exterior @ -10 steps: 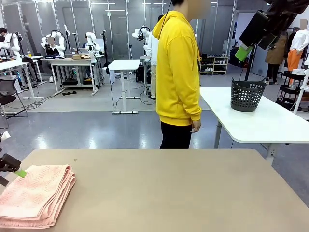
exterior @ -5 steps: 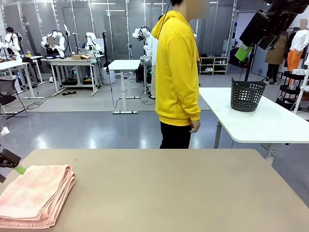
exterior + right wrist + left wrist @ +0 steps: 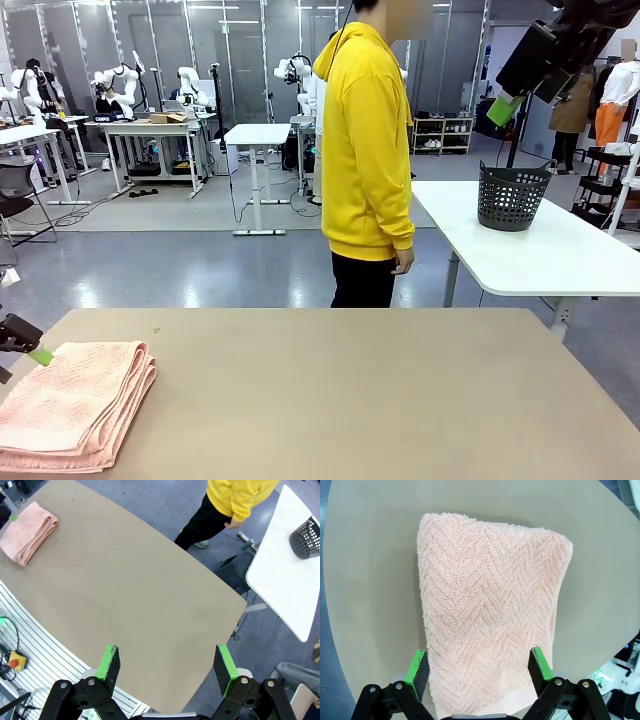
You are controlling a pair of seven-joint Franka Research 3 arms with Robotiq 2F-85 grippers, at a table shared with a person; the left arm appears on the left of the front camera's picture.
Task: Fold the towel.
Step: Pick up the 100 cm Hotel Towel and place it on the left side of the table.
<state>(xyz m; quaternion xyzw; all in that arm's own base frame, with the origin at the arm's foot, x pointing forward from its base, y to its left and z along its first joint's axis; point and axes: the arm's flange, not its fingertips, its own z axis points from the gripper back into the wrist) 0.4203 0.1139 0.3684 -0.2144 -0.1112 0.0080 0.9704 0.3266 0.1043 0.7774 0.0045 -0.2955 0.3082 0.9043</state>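
The towel (image 3: 75,405) is salmon pink with a herringbone weave. It lies folded in a thick stack at the table's near left corner. My left gripper (image 3: 30,348) hovers at the towel's far left edge, one green pad showing. In the left wrist view this gripper (image 3: 479,667) stands open. Its fingertips (image 3: 417,672) straddle the near end of the towel (image 3: 490,615) just above it, holding nothing. My right gripper (image 3: 520,90) hangs high at the upper right. It is open and empty (image 3: 167,669), looking down on the table with the towel (image 3: 30,530) far off.
A person in a yellow hoodie (image 3: 368,150) stands at the far side of the tan table (image 3: 380,400), hands down. Behind on the right, a black basket (image 3: 512,197) sits on a white table (image 3: 560,260).
The left gripper has shifted slightly at the towel's left edge. The towel and the right arm have not moved.
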